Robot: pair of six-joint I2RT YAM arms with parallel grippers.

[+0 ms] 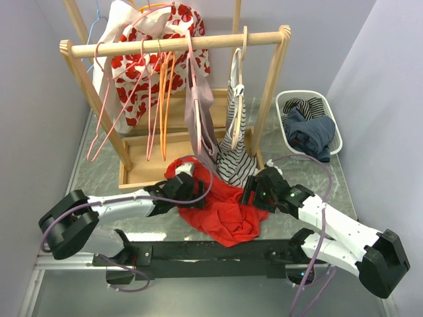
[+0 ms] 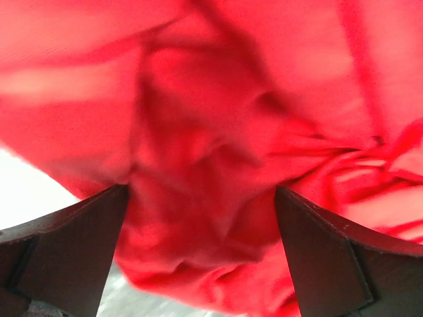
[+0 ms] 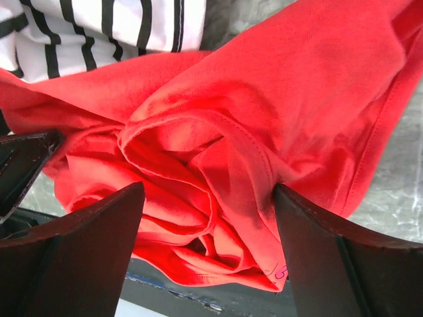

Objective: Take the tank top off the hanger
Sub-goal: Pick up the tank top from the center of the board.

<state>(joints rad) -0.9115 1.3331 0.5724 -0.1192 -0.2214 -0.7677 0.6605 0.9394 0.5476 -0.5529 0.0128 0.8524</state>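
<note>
Tank top (image 1: 221, 210) is seen heaped on the bench (image 1: 99, 178) by its near edge, between left gripper (image 2: 201, 257) and right gripper (image 3: 208, 251), both spread apart with folds bulging inside. A fold could be snagged and dragged off that edge on withdrawal.

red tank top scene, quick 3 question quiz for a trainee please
1. True or false: the red tank top lies crumpled on the table.
2. Which hanging garment is nearest the right arm's fingers? A striped, B floral, C denim.
3. Fill in: the right arm's fingers stand ___, with red cloth between them.
Key: 1 true; 2 A, the striped top; 3 open.
</note>
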